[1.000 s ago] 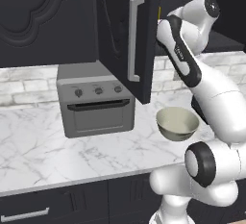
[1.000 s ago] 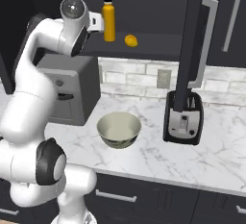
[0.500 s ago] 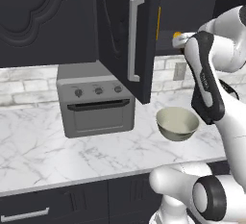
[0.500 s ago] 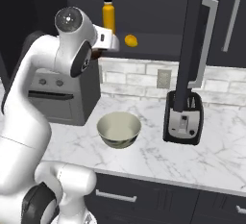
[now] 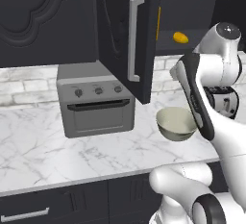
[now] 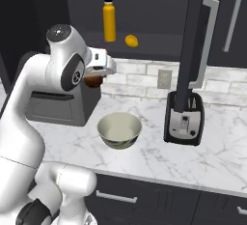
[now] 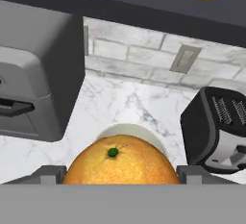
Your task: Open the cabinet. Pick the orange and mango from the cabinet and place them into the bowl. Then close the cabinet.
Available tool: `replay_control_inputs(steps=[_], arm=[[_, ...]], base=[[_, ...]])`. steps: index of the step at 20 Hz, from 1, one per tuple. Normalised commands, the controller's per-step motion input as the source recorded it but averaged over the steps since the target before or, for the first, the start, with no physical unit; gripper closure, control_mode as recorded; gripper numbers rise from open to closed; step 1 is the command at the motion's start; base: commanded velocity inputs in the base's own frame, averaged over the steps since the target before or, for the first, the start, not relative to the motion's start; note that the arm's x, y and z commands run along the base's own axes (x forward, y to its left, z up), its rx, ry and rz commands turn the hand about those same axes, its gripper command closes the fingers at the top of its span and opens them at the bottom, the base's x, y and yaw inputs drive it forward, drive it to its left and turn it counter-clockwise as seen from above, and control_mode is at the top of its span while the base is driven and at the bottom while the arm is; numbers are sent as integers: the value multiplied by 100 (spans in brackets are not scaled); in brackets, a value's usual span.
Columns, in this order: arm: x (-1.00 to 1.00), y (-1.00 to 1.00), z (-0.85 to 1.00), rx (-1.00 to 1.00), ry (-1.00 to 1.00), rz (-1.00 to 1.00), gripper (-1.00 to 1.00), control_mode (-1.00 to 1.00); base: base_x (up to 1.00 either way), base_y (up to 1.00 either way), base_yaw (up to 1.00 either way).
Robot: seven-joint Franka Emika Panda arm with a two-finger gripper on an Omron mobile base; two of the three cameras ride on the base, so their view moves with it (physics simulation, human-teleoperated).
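So we had the orange [image 7: 119, 166] clamped in our gripper [image 6: 96, 77], held up above the counter [image 6: 144, 137], up and back from the bowl [image 6: 119, 130], with the bowl's rim peeking out right behind the fruit in the hand view. The bowl sat toward the counter's front edge, between the toaster oven [image 5: 96, 101] and the black toaster [image 6: 183, 118]. The mango [image 6: 131, 40] was on the cabinet [image 5: 129, 35] shelf beside a yellow bottle [image 6: 109, 20], and the cabinet doors stood open
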Motion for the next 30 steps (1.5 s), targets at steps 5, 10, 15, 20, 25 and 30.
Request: replay_control_inputs(steps=[5,10,15,20,25,30], arm=[[-12,-2,-84,-5,12,0,100,-100],[0,-13,-38,1,4,0,100,-100],[11,-23,-39,2,0,0,100,-100],[40,-17,-55,0,1,0,100,-100],[54,-14,-52,0,1,0,100,-100],[22,-9,-43,0,12,0,100,-100]], base=[[0,0,0],[0,0,0],[0,0,0],[0,0,0],[0,0,0],[0,0,0]])
